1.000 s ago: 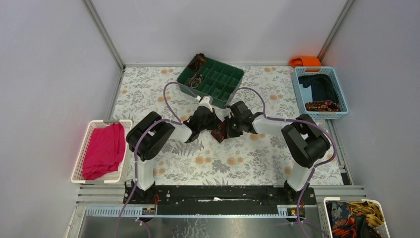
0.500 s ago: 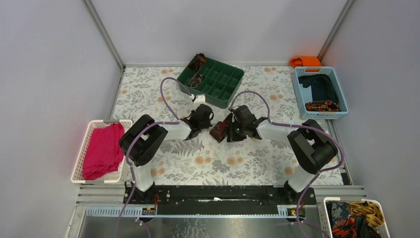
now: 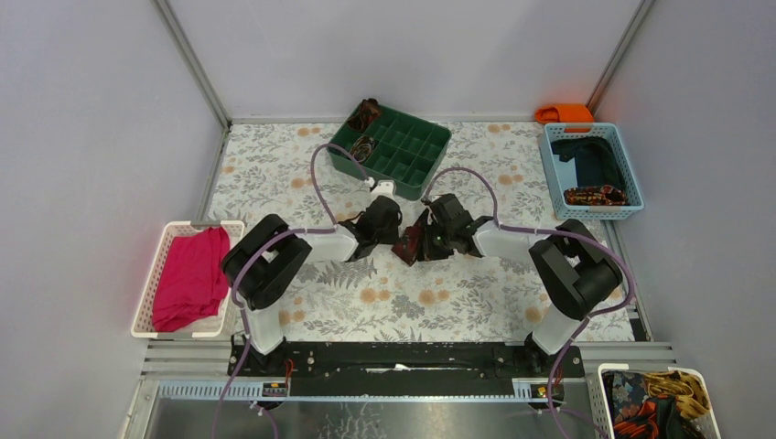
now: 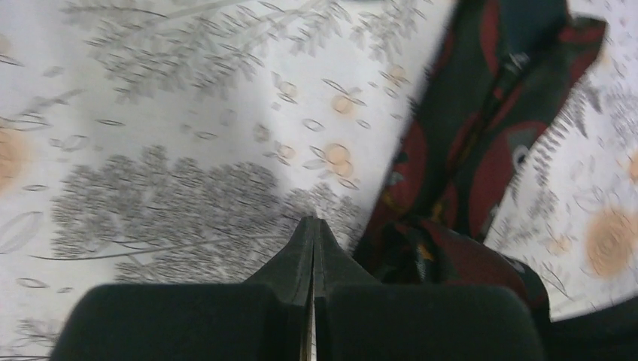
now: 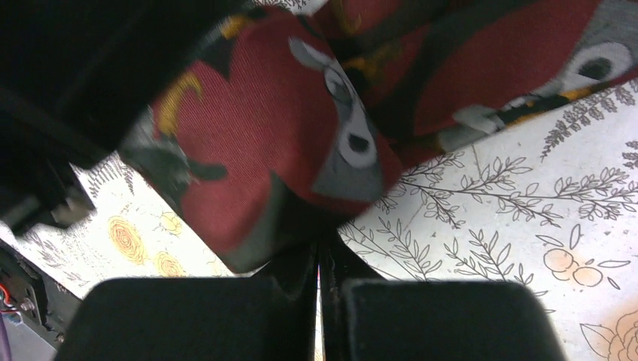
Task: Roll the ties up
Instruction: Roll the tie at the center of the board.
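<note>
A dark maroon tie (image 3: 408, 245) with red patches lies bunched on the floral table cover between my two grippers. The left gripper (image 3: 384, 230) is shut and holds nothing. In the left wrist view its tips (image 4: 313, 222) rest just left of the tie (image 4: 459, 158). My right gripper (image 3: 428, 238) is shut, and a fold of the tie (image 5: 278, 143) curls over its tips (image 5: 319, 248) and hides them. Two coiled ties (image 3: 363, 146) sit in the green divided tray (image 3: 412, 151). Another tie (image 3: 595, 194) lies in the blue basket (image 3: 550, 165).
A white basket (image 3: 151, 283) on the left edge holds a pink-red cloth (image 3: 192, 274). The blue basket also holds a navy cloth (image 3: 590, 160). An orange object (image 3: 565, 112) lies in the far right corner. A bin of patterned fabrics (image 3: 654, 402) stands at the near right.
The left gripper drew back left off the tie, then edged back toward it. The right arm shifted a little. The tie stayed where it was.
</note>
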Available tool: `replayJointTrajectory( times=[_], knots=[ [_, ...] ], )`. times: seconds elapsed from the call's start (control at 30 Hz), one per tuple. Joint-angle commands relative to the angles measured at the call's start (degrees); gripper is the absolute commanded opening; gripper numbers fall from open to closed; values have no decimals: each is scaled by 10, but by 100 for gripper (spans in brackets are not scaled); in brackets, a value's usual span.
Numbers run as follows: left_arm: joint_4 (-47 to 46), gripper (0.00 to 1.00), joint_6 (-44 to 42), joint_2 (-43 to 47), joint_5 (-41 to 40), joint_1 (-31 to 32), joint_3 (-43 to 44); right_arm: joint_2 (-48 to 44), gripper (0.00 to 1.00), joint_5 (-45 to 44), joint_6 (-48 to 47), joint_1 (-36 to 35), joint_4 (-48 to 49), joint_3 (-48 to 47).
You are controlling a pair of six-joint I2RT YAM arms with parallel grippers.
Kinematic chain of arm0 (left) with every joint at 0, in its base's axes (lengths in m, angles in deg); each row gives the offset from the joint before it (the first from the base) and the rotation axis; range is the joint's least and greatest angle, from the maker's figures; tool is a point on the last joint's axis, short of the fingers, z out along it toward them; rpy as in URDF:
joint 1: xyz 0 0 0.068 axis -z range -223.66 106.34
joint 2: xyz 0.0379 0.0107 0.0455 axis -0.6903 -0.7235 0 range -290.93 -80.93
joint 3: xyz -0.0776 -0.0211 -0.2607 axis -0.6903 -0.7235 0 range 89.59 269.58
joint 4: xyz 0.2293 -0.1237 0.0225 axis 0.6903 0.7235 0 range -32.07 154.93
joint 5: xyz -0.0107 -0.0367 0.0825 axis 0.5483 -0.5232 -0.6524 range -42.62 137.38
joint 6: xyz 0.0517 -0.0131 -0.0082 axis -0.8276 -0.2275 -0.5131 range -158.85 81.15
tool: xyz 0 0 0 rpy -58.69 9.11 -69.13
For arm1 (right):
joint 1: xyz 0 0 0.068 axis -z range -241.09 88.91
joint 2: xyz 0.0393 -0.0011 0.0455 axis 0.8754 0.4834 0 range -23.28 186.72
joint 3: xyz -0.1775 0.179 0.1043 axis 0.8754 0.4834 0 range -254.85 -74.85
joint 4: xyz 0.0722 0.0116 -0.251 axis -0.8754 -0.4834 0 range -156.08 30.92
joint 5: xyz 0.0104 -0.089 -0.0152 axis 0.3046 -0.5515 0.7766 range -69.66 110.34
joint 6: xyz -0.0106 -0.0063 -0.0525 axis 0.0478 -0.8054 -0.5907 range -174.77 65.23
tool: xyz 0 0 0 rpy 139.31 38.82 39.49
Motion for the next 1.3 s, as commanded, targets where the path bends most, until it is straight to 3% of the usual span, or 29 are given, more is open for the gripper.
replayJointTrajectory(
  times=[0.0,0.2,0.37,0.57,0.83,1.0,1.27],
  knots=[
    [62,0,-12,-16,64,32,-20,23,0,0,2,-8,-9,-19],
    [78,0,-14,-11,55,50,-34,26,0,4,5,-15,-13,-38],
    [129,0,-15,-23,-14,48,-11,13,0,-4,7,-18,-20,-31],
    [183,0,-9,-63,-93,12,47,-29,0,-93,4,-18,-70,-15],
    [169,0,-53,-80,-99,-24,113,-23,0,-202,26,-9,-127,3],
    [155,0,-63,-90,-69,-25,142,16,0,-199,22,11,-130,-24],
    [45,0,-39,-73,119,-12,105,52,0,-162,3,23,-123,-72]
  ],
)
